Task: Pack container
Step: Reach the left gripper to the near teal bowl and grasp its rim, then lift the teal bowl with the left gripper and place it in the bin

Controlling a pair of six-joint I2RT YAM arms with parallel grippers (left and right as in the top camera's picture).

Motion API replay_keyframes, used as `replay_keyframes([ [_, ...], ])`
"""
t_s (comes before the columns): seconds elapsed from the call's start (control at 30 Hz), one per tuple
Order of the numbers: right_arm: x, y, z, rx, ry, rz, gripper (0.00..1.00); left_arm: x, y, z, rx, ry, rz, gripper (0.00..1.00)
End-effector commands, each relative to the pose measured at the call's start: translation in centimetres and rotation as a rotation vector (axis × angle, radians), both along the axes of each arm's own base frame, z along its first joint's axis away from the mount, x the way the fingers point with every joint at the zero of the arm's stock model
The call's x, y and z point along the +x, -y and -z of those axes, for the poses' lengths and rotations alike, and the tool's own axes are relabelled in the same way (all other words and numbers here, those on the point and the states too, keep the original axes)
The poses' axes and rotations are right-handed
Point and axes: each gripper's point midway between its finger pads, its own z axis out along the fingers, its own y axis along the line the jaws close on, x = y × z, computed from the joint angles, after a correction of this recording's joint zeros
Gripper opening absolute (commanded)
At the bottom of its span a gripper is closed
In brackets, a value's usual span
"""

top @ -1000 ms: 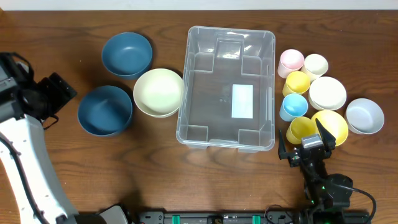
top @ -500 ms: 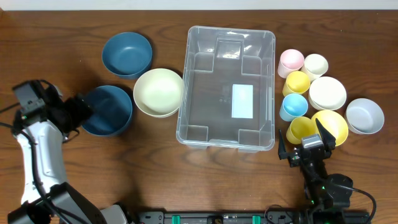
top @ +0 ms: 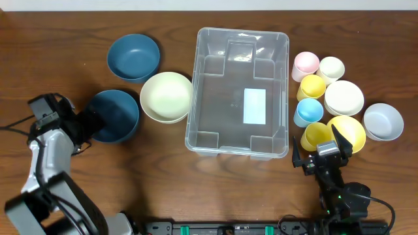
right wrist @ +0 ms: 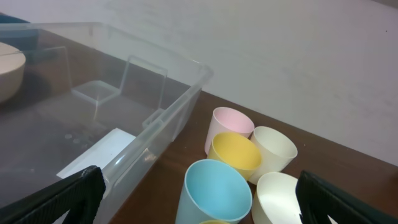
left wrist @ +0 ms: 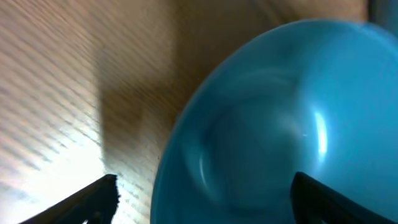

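0 items packed: the container (top: 225, 98) sits empty, right of the left hand (top: 90, 124), whose fingers are spread apart at a blue bowl (top: 116, 116). The right hand (top: 318, 151), likewise spread, hangs by the cups (top: 312, 85); all loading is left.

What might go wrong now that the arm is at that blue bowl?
The left gripper is open at the rim of the nearer blue bowl; a poor grip might tip it or shove it into the cream bowl alongside. The right gripper sits beside crowded cups it could knock.
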Motion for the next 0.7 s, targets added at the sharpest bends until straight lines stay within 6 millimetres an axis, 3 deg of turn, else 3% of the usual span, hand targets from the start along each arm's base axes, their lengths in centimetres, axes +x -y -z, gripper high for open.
replay_keyframes([
  [0.0,0.0,0.0,0.1,0.017,-0.004,-0.002,0.99,-0.4,0.0,1.6,-0.035,-0.038,-0.037,0.57],
  [0.07,0.0,0.0,0.1,0.017,-0.004,-0.002,0.99,-0.3,0.0,1.5,-0.032,-0.033,-0.037,0.19],
  [0.1,0.0,0.0,0.1,0.017,-0.004,-0.002,0.99,-0.2,-0.1,1.3,-0.028,-0.027,-0.036,0.08],
  [0.2,0.0,0.0,0.1,0.017,-0.004,-0.002,0.99,0.0,-0.4,0.2,-0.015,-0.004,-0.042,0.06],
  [0.33,0.0,0.0,0.1,0.017,-0.004,-0.002,0.99,-0.5,-1.2,-2.9,0.007,0.034,-0.069,0.06],
  [0.53,0.0,0.0,0.1,0.017,-0.004,-0.002,0.99,-2.1,-2.2,-10.5,0.074,0.15,-0.155,0.06],
  [0.67,0.0,0.0,0.1,0.017,-0.004,-0.002,0.99,-1.7,0.1,-17.0,0.091,0.33,-0.102,0.06],
])
